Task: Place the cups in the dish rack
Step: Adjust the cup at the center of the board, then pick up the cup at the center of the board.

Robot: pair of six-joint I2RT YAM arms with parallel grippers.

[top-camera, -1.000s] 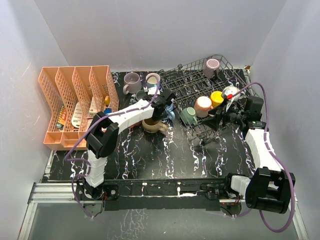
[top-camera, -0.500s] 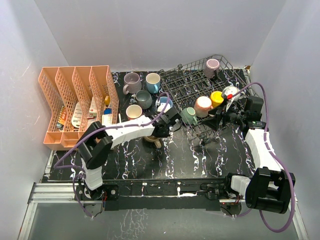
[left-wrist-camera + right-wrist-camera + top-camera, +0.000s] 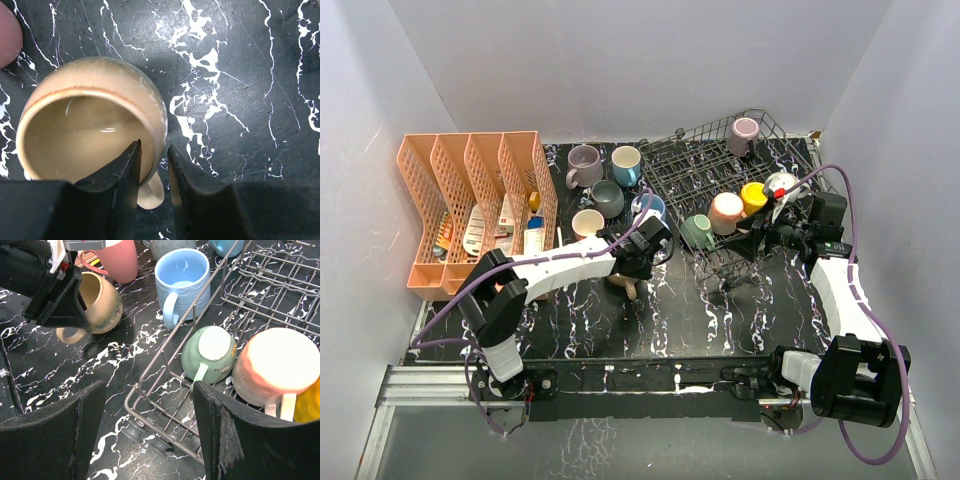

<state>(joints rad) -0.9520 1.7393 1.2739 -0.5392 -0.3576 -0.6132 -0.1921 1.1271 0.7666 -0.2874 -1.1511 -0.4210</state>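
A tan cup (image 3: 90,125) lies tipped on the black marble table, seen also as the tan cup (image 3: 625,283) in the top view. My left gripper (image 3: 152,155) is slightly open around its wall beside the handle, one finger inside and one outside. The dish rack (image 3: 700,160) stands at the back right and holds a green cup (image 3: 697,232), a pink cup (image 3: 726,212), a yellow cup (image 3: 753,196) and a mauve cup (image 3: 744,132). My right gripper (image 3: 150,387) hangs open over the rack's near left corner (image 3: 165,360), holding nothing.
Loose cups stand left of the rack: mauve (image 3: 583,160), light blue (image 3: 626,160), grey (image 3: 608,197), cream (image 3: 587,222) and ribbed blue (image 3: 182,275) against the rack's side. An orange organiser (image 3: 470,210) fills the left. White walls close three sides.
My left gripper came from beside the blue cup toward the near side, bringing the tan cup with it, and the left arm's elbow swung down and left. The right arm has not moved.
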